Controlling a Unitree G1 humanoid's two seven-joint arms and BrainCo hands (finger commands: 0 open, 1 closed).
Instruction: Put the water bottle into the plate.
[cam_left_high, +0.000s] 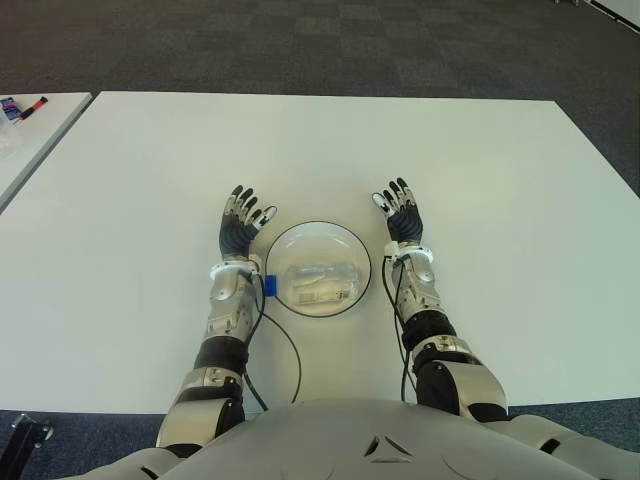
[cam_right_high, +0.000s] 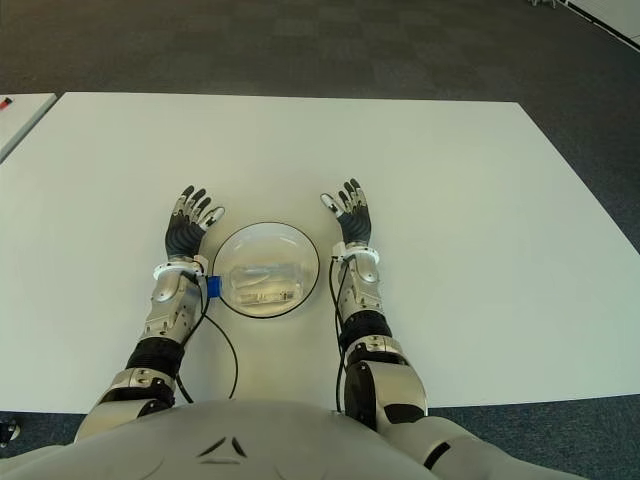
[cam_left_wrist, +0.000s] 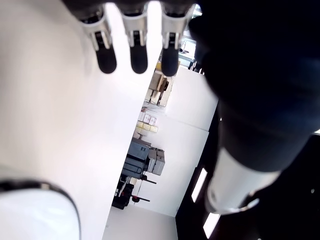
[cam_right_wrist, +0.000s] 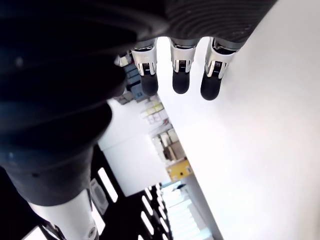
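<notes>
A clear plastic water bottle (cam_left_high: 322, 281) lies on its side inside the white, dark-rimmed plate (cam_left_high: 283, 243) near the table's front edge. My left hand (cam_left_high: 241, 223) lies just left of the plate, fingers (cam_left_wrist: 106, 57) spread and holding nothing. To the plate's right is my right hand (cam_left_high: 402, 213), its fingers (cam_right_wrist: 180, 80) also extended and holding nothing. Neither hand touches the bottle.
The white table (cam_left_high: 140, 190) extends wide on all sides of the plate. The bottle's small blue cap (cam_left_high: 269, 286) and a black cable (cam_left_high: 295, 360) are by my left wrist. At the far left, a second table (cam_left_high: 30, 130) carries a marker (cam_left_high: 30, 104).
</notes>
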